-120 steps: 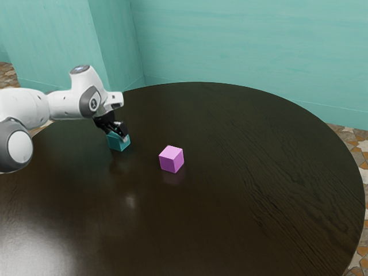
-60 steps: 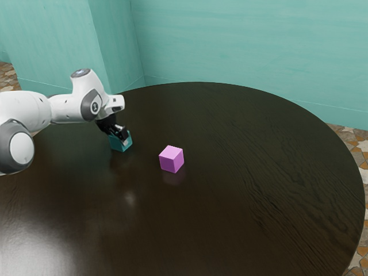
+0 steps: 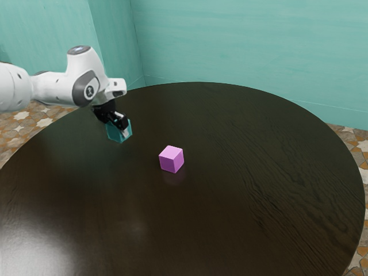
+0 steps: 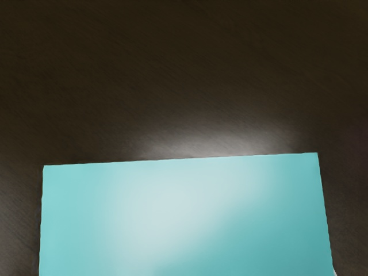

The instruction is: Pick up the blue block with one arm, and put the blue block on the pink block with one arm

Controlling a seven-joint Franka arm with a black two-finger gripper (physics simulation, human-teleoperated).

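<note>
Claw (image 3: 118,123) pinches the blue block (image 3: 119,133) from 2 sides — plain teal-blue cube, tilted, just above the dark counter (image 3: 259,172). Pink block (image 3: 171,158) rests on counter toward the exterior view's right — near, not touching.

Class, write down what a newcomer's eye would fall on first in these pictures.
The bright pink block sits alone near the middle of the dark round table. Toward the exterior view's left, the white arm grips the blue block in its jaws, apparently lifted just clear of the table.
</note>
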